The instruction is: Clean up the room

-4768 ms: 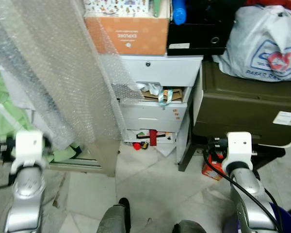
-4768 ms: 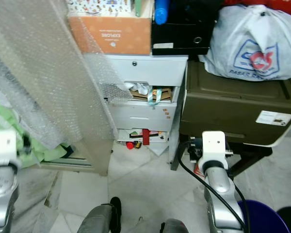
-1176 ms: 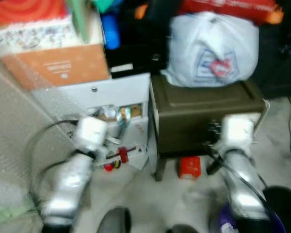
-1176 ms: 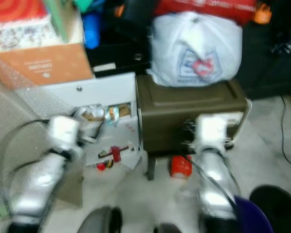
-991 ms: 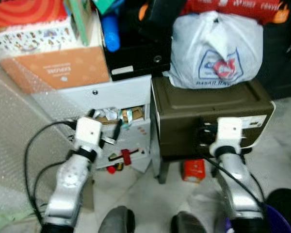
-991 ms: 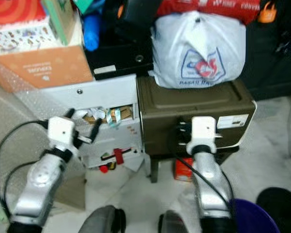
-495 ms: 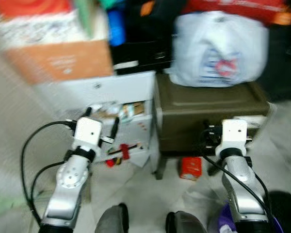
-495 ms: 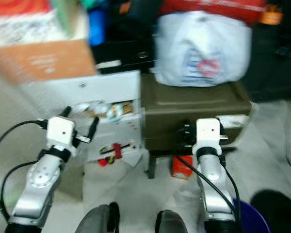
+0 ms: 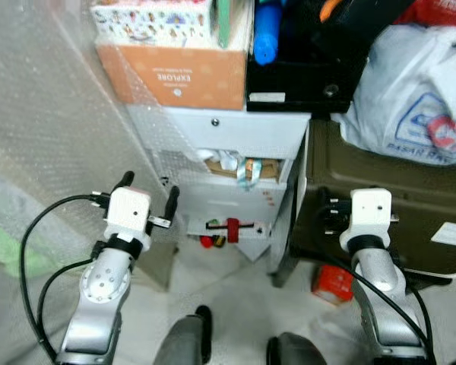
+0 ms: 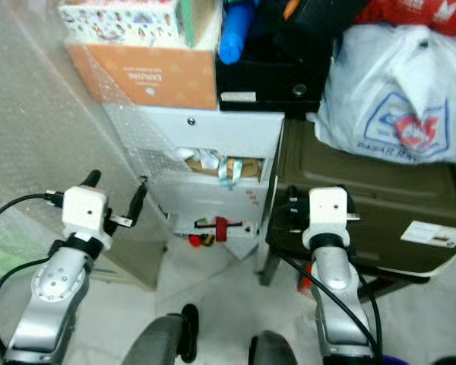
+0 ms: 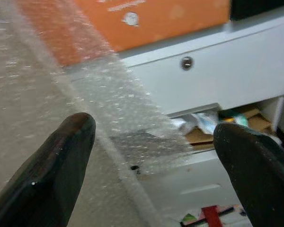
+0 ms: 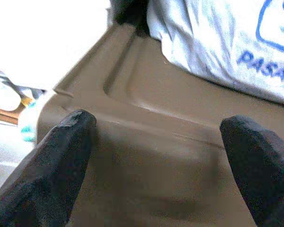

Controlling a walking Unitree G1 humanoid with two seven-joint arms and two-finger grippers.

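Ahead, left gripper spread, empty, facing white drawer unit. Right gripper spread, empty, before brown storage box.

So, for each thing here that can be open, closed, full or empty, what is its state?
Left claw: open, empty.
Right claw: open, empty.
Top drawer: closed.
Middle drawer: partly open, stuffed with clutter.
White plastic bag: full, resting on the brown bin.
Brown bin: lid closed.

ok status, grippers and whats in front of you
Left gripper open, empty, facing bubble wrap. Right gripper open, over olive bin. Red can on floor by white drawers.
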